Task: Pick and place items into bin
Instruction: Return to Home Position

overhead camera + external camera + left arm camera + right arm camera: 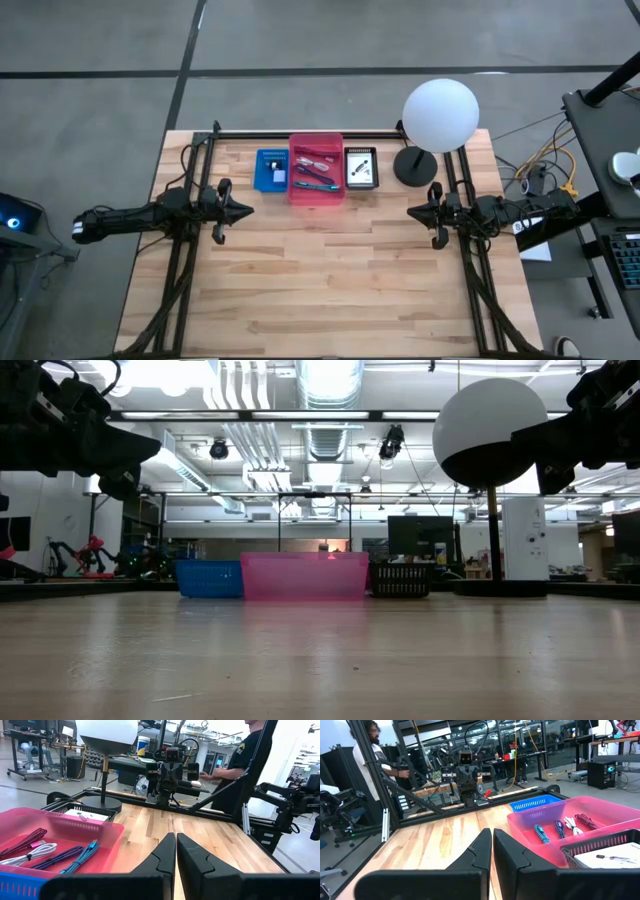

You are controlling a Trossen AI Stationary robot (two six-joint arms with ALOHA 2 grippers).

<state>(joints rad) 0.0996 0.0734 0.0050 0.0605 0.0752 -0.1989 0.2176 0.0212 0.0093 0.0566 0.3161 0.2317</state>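
Here the left gripper (246,211) and right gripper (413,212) face each other from opposite sides of the table (330,290), well apart. Each has its fingers pressed together with nothing between them, as both wrist views show. The homing step looks nearly done. To finish it well, each arm should settle level and slowly, fingers together. The right arm also needs to steer clear of the lamp (440,115) just behind it.

The sorted things sit in a row at the back edge. Small pieces are in the blue bin (262,183), braided cables (560,827) in the pink bin (316,200), and a white box (361,167) in the black bin (361,188). I see no loose item on the boards.
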